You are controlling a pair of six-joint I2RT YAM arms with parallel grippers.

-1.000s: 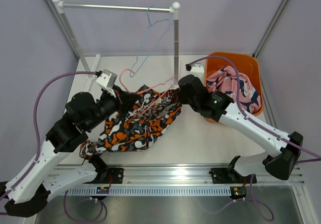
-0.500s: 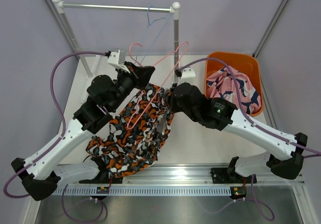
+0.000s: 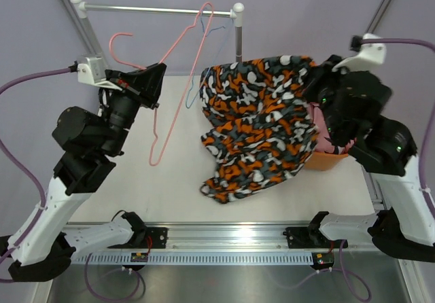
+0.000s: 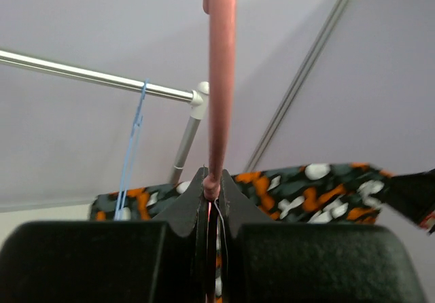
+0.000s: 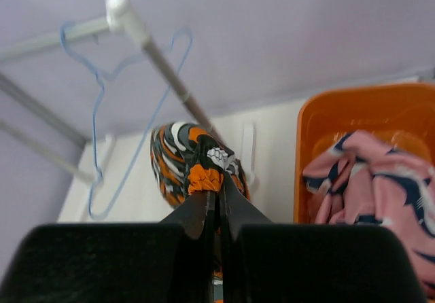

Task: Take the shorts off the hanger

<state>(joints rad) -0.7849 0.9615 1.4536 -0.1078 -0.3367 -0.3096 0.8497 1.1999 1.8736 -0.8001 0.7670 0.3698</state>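
Right gripper [image 5: 212, 195] pinches camouflage-print shorts [image 3: 262, 123] — left gripper [image 4: 212, 181] clamps pink hanger [image 4: 219, 79]

Your left arm [image 3: 49, 208] and right arm [image 3: 408, 198] wear white shells over black joints; purple cables [image 3: 408, 41] trail from white wrist camera mounts [image 3: 92, 70].

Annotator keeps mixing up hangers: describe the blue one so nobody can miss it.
Look at the metal rail across the back of the table. The blue hanger hangs from it near the right post. It is thin coated wire; the pink hanger is thicker and pinched in the left claw.
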